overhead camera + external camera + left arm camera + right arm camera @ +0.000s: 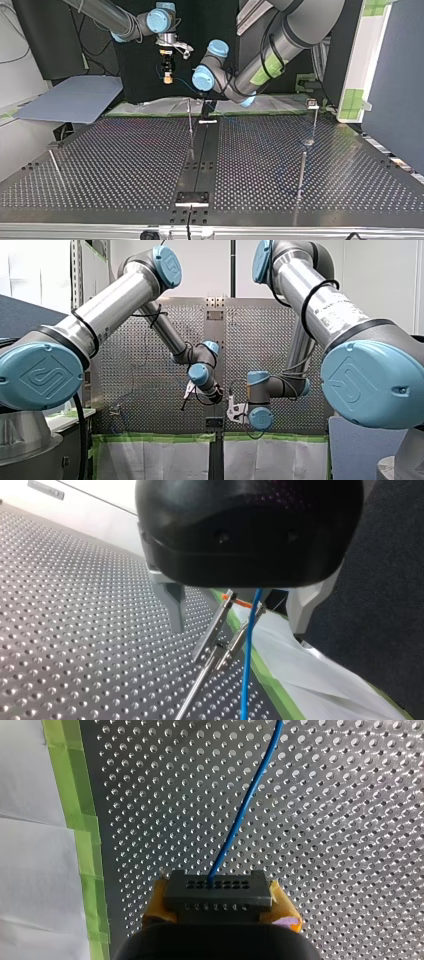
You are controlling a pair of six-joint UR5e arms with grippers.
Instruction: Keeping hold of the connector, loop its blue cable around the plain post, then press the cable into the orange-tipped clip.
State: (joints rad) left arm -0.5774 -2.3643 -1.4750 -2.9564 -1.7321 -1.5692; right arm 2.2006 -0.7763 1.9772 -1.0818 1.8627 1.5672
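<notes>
The connector is being gripped by the right end effector, its blue cable being straddled by the wide-open left end effector beside the orange-tipped clip.

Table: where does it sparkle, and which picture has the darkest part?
Right wrist view: light glints around each hole of the table; the connector looks matt. Top view: the table has a soft sheen; the backdrop beyond it is darkest. Left wrist view: glints again across the table.
</notes>
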